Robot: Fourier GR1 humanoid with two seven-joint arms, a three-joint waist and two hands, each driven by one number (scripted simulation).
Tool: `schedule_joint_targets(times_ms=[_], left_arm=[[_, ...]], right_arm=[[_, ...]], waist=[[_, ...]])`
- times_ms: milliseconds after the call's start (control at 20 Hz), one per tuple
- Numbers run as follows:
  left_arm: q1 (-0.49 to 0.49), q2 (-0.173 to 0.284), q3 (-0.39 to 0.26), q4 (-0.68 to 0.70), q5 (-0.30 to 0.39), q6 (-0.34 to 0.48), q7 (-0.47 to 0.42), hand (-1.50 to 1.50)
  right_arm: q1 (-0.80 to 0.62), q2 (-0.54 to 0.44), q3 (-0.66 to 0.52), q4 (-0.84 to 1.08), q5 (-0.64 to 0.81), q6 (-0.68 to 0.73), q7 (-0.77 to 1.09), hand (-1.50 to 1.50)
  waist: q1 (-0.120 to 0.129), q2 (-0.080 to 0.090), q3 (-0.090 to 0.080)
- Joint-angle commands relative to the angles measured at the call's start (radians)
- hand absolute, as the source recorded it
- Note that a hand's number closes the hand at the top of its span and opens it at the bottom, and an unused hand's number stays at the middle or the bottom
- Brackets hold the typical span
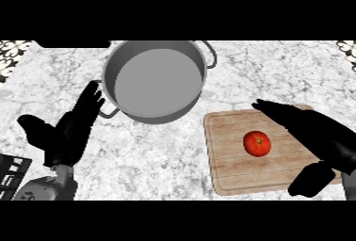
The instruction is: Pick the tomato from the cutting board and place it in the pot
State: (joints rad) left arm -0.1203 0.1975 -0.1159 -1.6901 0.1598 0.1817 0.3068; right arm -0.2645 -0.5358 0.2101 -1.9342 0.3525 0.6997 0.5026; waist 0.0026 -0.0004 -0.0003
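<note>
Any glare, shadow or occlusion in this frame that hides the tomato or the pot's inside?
Head view: tomato fully visible on the cutting board, small highlight only; pot interior evenly grey, unobstructed; right hand covers the board's right edge.

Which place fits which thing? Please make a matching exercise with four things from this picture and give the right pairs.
Things:
1. tomato
2. pot
3. left hand
4. right hand

Places:
a. open, over the board's right part
b. on the counter, left of the board
c. on the cutting board
d. open, fingers up, left of the pot

Pairs: 1-c, 2-b, 3-d, 4-a
</note>
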Motion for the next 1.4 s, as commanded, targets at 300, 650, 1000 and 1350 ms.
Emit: schedule_joint_targets(times_ms=[300,650,1000,1350], left_arm=[[0.026,-0.035,0.03,0.018,-0.026,-0.04,-0.02,0.0],[0.031,-0.059,0.02,-0.015,-0.057,-0.03,-0.002,0.0],[-0.004,-0.097,0.017,0.006,-0.087,-0.031,0.01,0.0],[0.027,-0.099,0.04,0.007,-0.085,-0.058,-0.007,0.0]], right_arm=[[-0.003,0.134,0.086,0.082,0.221,0.001,0.012,-1.5],[-0.001,0.172,0.164,0.23,0.377,-0.043,-0.046,-1.5],[-0.059,0.158,0.111,0.358,0.444,0.002,-0.148,-1.5],[0.001,0.205,0.108,0.336,0.453,-0.058,-0.271,1.5]], waist=[[-0.001,0.0,0.0],[0.0,0.0,0.0],[0.0,0.001,0.0],[-0.001,0.0,0.0]])
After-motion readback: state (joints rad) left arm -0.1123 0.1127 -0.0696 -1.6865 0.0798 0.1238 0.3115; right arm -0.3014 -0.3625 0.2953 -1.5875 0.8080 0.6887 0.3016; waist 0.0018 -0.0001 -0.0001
